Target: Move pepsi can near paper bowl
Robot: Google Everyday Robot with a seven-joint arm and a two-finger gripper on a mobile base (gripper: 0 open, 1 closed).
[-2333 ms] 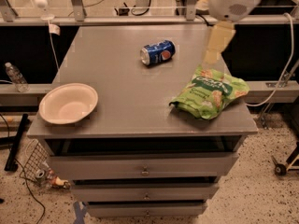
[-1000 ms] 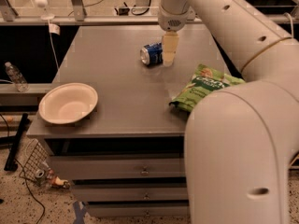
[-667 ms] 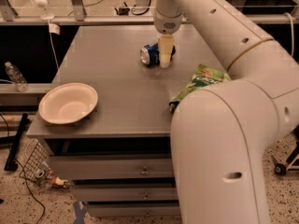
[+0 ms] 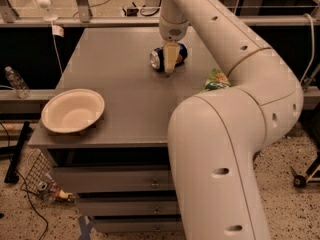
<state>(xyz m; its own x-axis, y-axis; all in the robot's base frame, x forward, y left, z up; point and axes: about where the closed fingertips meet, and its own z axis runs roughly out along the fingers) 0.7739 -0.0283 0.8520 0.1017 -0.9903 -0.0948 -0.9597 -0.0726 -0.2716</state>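
Note:
The pepsi can (image 4: 158,59) lies on its side at the back middle of the grey table (image 4: 115,79), silver end facing left. My gripper (image 4: 170,60) hangs straight down from the white arm and is right at the can, covering its middle; a blue part of the can shows on either side of it. The paper bowl (image 4: 73,110) sits upright at the table's front left corner, well apart from the can.
A green snack bag (image 4: 216,80) lies on the right of the table, mostly hidden behind my white arm (image 4: 220,154), which fills the right foreground. A water bottle (image 4: 15,82) stands on a ledge to the left. Drawers are below the tabletop.
My gripper has moved left from above the snack bag to the can and come down onto it. The arm now covers the right side. Can and bowl have not moved.

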